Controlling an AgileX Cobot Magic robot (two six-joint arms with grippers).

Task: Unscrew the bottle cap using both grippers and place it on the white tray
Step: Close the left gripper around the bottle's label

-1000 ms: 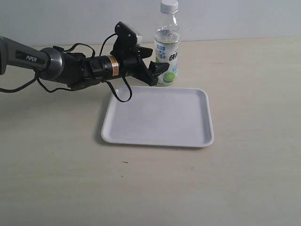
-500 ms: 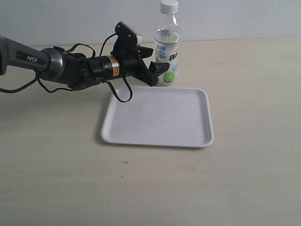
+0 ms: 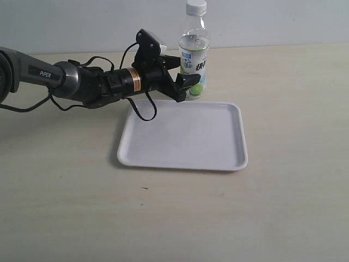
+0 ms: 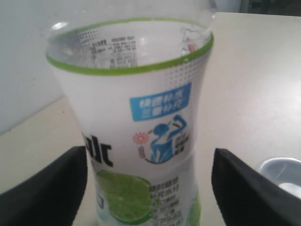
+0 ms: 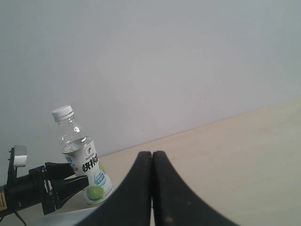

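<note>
The bottle cap (image 3: 196, 7) is seen screwed onto the neck of the bottle (image 3: 194, 65), at its very top. The bottle is stood upright on the table (image 3: 283, 207), just behind the far rim of the white tray (image 3: 185, 136) and about midway along that rim. Whether bottle and tray touch cannot be told. The labelled lower part of the bottle is flanked by the left gripper (image 3: 180, 72), whose jaws are held apart, one on either side. In the left wrist view a strip of table is shown between the label and one finger (image 4: 249, 193), so no grip is closed there. On the other side the outlines of finger and bottle meet, and contact cannot be judged. The gripper is carried by a slim grey-black arm (image 3: 49, 73), stretched in low from the left. The right gripper (image 5: 151, 188) is seen well apart from the bottle, its fingers pressed together with nothing between them. A pale wall (image 5: 188, 70) is seen behind the table.
</note>
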